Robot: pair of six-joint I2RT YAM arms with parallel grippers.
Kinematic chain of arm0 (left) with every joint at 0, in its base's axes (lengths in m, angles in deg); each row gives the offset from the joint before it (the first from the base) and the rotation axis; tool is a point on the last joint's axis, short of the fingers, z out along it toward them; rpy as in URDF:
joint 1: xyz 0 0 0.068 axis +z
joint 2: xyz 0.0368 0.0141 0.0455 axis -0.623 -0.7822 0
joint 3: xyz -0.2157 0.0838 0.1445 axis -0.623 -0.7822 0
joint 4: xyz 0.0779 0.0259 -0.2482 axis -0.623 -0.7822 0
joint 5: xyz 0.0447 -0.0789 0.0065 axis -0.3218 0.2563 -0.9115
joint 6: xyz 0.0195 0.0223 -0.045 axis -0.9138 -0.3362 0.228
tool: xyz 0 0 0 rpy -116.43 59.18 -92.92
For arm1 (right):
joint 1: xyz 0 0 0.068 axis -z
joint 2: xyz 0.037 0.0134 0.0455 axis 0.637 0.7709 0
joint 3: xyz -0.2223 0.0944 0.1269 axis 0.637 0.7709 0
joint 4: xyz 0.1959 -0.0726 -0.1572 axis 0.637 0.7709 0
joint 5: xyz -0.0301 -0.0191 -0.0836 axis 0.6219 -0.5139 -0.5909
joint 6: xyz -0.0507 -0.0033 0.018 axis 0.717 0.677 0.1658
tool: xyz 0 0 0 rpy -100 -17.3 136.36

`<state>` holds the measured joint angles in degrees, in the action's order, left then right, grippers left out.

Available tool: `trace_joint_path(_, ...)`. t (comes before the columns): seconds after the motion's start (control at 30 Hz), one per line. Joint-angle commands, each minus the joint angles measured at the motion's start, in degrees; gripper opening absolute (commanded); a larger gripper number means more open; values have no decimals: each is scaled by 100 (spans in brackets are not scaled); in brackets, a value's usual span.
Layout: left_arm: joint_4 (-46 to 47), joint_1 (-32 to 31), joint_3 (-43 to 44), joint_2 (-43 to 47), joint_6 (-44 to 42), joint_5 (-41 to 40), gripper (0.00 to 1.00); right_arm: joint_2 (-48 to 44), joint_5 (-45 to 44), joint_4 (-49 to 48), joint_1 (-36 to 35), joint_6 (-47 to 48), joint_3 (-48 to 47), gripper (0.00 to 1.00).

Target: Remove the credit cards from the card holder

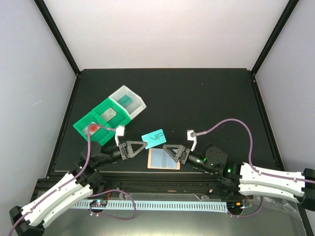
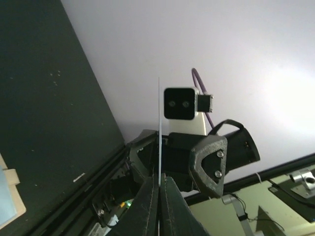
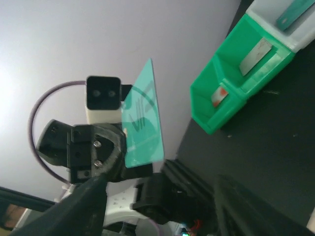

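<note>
Both arms reach in from the near edge of the black tabletop (image 1: 206,98) and meet just left of its middle. Open black surface stretches from them to the far edge and the right edge, where pale walls rise.

Toward the left edge a green bin (image 1: 98,123) sits aslant, with a white bin (image 1: 135,103) against its far end. The white bin holds a teal card (image 1: 127,101). The green bin holds a grey-white card (image 1: 110,114) and a card with a red blotch (image 1: 92,129).

Close to the near edge the card holder (image 1: 158,160) lies open and flat, its pale blue panels up. The right gripper (image 1: 165,147) hangs over the holder's far right part, jaws spread apart with nothing between them.

Just left of it the left gripper (image 1: 145,144) is clamped on a corner of the teal VIP card (image 1: 153,137). That card is raised off the tabletop, just beyond the holder's far edge, between the two grippers.
</note>
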<state>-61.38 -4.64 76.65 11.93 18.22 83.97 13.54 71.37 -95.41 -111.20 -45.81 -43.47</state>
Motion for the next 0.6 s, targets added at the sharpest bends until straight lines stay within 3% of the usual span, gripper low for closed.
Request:
trace_joint_path(0.0, -643, 28, 332, 141, -342, -625, 2, -300, -261, 922, -26, 291, -90, 69)
trace_joint_path(0.07, -896, 29, 462, 97, -488, -824, 2, -431, -272, 1227, -24, 443, -91, 83)
trace_joint_path(0.17, -1374, 33, 761, -106, -777, -1112, 2, -624, -253, 1634, -20, 647, -67, 87)
trace_joint_path(0.23, -1668, 37, 979, -293, -968, -1296, 2, -744, -214, 1793, -26, 756, -28, 99)
trace_joint_path(0.57, -2596, 297, 1729, -862, -1280, -2477, 2, -1253, -469, 3117, -26, 1111, -203, 100)
